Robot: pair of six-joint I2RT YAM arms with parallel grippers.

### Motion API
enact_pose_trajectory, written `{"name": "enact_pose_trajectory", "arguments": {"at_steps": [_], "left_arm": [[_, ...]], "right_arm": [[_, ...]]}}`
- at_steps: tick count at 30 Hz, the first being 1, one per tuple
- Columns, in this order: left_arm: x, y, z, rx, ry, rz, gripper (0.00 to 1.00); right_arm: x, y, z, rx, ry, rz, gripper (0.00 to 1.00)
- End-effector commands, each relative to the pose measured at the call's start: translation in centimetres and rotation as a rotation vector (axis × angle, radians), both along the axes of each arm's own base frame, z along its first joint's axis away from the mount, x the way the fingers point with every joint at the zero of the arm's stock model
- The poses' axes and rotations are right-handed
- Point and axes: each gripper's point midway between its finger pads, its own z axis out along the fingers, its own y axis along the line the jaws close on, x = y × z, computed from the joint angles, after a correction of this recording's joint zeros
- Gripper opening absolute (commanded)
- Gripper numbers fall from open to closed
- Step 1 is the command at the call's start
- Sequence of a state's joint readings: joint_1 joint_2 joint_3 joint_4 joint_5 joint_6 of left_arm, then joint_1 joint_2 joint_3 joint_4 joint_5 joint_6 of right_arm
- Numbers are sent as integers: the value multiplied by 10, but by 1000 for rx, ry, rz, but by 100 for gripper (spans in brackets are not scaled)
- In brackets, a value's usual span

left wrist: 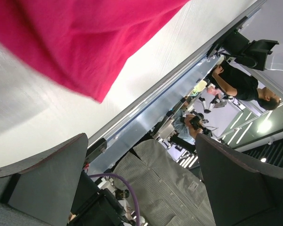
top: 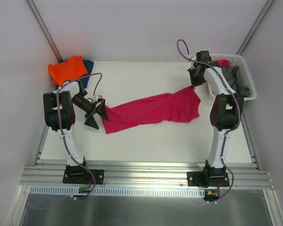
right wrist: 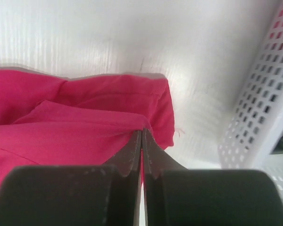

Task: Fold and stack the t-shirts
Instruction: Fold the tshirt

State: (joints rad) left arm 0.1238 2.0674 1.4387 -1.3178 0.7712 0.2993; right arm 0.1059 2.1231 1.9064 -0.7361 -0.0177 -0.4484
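The left arm bends low toward 3 o'clock, its claw [top: 100,117] spread wide just beside the near end of the pink shirt [top: 151,109], holding nothing. The shirt lies stretched across the tabletop [top: 146,141] from 9 toward 2 o'clock. The right arm reaches far and arches down, its claw [top: 194,81] pinched tight on the shirt's far corner. An orange shirt [top: 67,69] lies on a blue shirt [top: 88,66] at 10 o'clock. At 2 o'clock, a basket [top: 240,59] holds a grey shirt [top: 236,77].

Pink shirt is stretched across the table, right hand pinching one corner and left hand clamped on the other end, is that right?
Not quite: the left hand is open and holds nothing, with that end of the pink shirt just ahead of it, as the left wrist view shows.
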Motion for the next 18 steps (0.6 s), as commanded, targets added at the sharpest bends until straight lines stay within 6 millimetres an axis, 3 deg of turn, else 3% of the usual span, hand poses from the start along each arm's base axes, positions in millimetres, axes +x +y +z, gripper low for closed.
{"name": "enact_pose_trajectory", "arguments": {"at_steps": [1,5,6,7,9,11,12,14,17,18], "left_arm": [[-10,1,16,26,-16,-26,99],[-11,3,18,41,-28,-33,99],[-11,3,19,41,-31,-32,99],[-11,2,20,37,-35,-32,99],[-10,0,23,29,-47,-32,99],[-12,-1,22,31,-44,-42,99],[-12,-2,21,32,-39,-47,99],[-14,-6,15,29,-8,-63,99],[-11,-15,6,-1,30,-72,99],[-6,-18,6,-7,24,-75,99]], "right_arm": [[27,-11,30,-53,-112,-32,1],[35,-17,22,-100,-118,-45,1],[34,-16,21,-103,-115,-45,12],[32,-16,17,-99,-103,-41,38],[22,-13,18,-97,-88,-37,57],[4,-12,8,-92,-43,-36,62],[-2,-11,18,-78,-52,-36,62],[-23,-9,6,-62,3,-26,62],[-41,-8,12,-29,18,-30,60],[-50,-9,5,-22,45,-35,59]]}}
